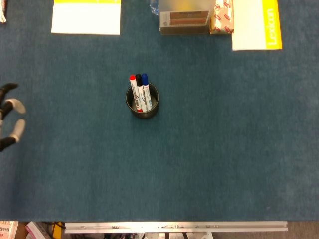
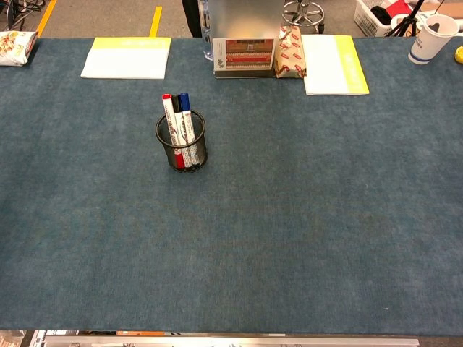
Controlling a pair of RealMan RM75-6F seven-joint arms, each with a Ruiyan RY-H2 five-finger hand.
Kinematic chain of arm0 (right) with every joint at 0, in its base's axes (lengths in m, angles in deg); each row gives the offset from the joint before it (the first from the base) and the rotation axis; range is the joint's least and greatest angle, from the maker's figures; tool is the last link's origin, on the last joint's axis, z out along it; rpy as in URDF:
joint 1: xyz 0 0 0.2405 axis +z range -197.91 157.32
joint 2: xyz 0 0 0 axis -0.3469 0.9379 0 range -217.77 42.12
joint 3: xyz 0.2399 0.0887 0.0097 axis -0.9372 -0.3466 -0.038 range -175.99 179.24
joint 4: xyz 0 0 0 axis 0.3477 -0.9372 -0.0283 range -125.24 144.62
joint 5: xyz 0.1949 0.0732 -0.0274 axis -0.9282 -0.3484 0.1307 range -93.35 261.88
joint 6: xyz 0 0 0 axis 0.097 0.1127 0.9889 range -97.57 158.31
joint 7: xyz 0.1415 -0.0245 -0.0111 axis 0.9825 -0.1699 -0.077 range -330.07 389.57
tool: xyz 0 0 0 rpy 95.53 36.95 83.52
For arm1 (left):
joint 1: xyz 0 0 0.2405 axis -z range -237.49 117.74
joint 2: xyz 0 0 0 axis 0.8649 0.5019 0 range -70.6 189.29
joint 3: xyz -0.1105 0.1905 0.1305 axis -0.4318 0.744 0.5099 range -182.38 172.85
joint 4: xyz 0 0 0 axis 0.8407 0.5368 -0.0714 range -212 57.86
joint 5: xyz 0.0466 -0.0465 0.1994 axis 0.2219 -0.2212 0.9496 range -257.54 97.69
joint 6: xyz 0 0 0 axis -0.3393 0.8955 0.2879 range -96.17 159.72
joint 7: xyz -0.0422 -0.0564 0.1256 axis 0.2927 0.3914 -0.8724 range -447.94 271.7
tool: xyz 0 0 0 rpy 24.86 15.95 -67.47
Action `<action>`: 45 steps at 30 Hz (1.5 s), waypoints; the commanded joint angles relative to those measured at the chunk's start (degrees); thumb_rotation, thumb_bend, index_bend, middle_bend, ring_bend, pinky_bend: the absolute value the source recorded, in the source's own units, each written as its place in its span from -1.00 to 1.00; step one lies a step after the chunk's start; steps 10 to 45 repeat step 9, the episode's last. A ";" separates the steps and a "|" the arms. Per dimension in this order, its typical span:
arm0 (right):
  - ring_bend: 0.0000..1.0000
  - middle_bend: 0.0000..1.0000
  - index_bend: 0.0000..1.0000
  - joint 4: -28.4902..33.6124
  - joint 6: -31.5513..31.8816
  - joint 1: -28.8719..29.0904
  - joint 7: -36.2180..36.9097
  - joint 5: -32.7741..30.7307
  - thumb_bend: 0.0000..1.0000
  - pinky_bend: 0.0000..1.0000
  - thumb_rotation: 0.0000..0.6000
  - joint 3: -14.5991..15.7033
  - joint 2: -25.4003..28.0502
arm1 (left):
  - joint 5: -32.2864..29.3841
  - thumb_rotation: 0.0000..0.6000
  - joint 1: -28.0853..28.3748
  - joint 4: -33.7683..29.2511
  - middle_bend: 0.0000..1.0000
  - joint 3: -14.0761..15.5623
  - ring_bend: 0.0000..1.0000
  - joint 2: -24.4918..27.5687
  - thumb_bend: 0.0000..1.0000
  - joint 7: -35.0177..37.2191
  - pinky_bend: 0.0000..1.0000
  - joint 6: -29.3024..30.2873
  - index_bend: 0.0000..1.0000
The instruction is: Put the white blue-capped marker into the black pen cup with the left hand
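The white blue-capped marker (image 1: 145, 88) (image 2: 184, 116) stands upright in the black mesh pen cup (image 1: 143, 110) (image 2: 181, 155), beside a red-capped and a black-capped marker. Only the fingertips of my left hand (image 1: 11, 124) show at the far left edge of the head view, spread apart and holding nothing, far from the cup. The chest view does not show that hand. My right hand appears in neither view.
A yellow-edged notepad (image 1: 86, 16) (image 2: 126, 58) lies at the back left. A small box (image 1: 185, 20), a snack packet (image 1: 224, 17) and a white and yellow booklet (image 1: 256, 24) line the back edge. A paper cup (image 2: 432, 32) stands far right.
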 commanded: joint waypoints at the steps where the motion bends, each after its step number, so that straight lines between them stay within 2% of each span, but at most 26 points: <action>1: -0.56 -0.49 -0.41 -0.21 -0.96 0.36 0.10 -0.20 -1.00 -0.23 1.00 0.09 -0.22 | 0.40 1.00 -0.56 1.89 -0.55 -0.47 -0.85 -0.34 -0.30 2.45 -0.78 -0.63 -0.04; 9: -0.56 -0.49 -0.41 -1.07 -4.32 1.73 2.06 -2.60 -1.00 -0.23 1.00 -0.54 0.04 | -2.16 1.00 -0.26 5.34 -0.53 -0.81 -0.85 -3.31 -0.30 4.32 -0.78 -5.32 -0.03; 45: -0.56 -0.49 -0.41 -1.07 -4.32 1.73 2.06 -2.60 -1.00 -0.23 1.00 -0.54 0.04 | -2.16 1.00 -0.26 5.34 -0.53 -0.81 -0.85 -3.31 -0.30 4.32 -0.78 -5.32 -0.03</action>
